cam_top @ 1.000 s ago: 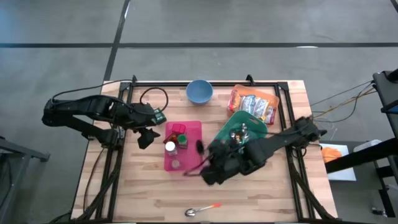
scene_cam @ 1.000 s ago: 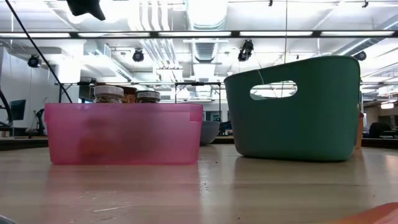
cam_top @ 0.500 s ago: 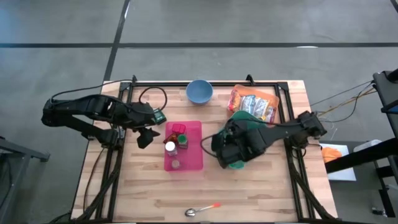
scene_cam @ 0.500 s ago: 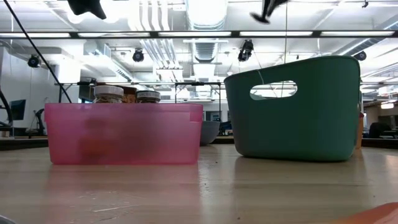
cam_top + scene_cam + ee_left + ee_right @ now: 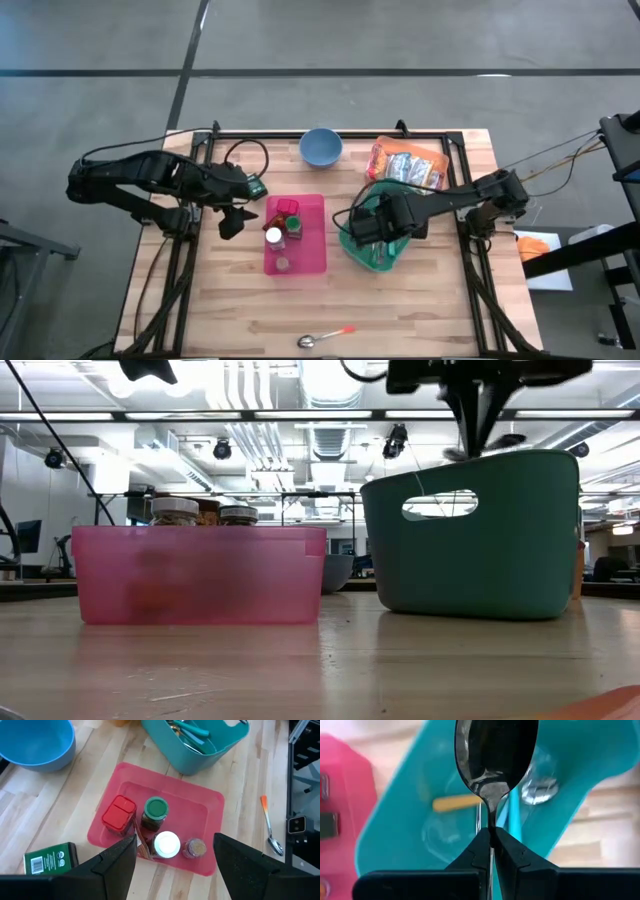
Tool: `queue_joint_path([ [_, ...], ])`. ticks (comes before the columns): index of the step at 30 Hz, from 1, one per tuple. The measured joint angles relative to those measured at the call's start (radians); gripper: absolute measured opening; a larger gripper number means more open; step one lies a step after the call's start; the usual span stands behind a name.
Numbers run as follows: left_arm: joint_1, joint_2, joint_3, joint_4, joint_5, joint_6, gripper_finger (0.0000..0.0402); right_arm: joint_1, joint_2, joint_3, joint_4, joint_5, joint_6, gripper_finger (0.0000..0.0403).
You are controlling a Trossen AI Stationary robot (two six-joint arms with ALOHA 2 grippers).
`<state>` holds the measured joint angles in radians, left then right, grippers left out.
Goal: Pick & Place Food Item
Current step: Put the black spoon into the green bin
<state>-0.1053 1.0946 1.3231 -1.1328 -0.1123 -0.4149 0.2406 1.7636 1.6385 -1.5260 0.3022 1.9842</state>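
The right gripper [image 5: 491, 842] is clenched on a metal spoon [image 5: 495, 760], holding it bowl-out above the green basket [image 5: 352, 240], which holds other cutlery. The left gripper [image 5: 234, 214] hovers with fingers spread and nothing between them, just beside the pink tray [image 5: 200, 800] of spice jars [image 5: 155, 815]

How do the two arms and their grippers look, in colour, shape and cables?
Both arms are black and jointed, built of slim links. The left gripper has two broad, flat, matte black fingers. The right gripper has black fingers that taper to narrow tips. A black cable loops in the air above the left arm's wrist; thin cables trail from the right arm.
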Motion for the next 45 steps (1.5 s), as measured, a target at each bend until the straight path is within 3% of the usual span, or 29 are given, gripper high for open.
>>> queue_joint_path([
  [7,0.000,0.000,0.000,0.030,0.000,0.009,0.0262,-0.033,-0.092,-0.231,0.215,-0.040,0.004,0.0008],
  [13,0.000,0.000,0.000,0.040,0.000,0.015,0.0262,-0.070,-0.150,-0.362,0.282,-0.042,0.001,0.0008],
  [23,0.000,0.000,0.000,0.057,0.000,-0.030,0.0262,-0.164,-0.157,-0.542,0.518,-0.125,-0.157,0.0008],
  [37,0.000,0.000,0.000,0.058,0.000,-0.039,0.0262,-0.211,-0.158,-0.631,0.599,-0.225,-0.262,0.0008],
  [45,0.000,0.001,-0.001,0.060,0.000,-0.039,0.0262,-0.211,-0.090,-0.623,0.633,-0.251,-0.320,0.0008],
])
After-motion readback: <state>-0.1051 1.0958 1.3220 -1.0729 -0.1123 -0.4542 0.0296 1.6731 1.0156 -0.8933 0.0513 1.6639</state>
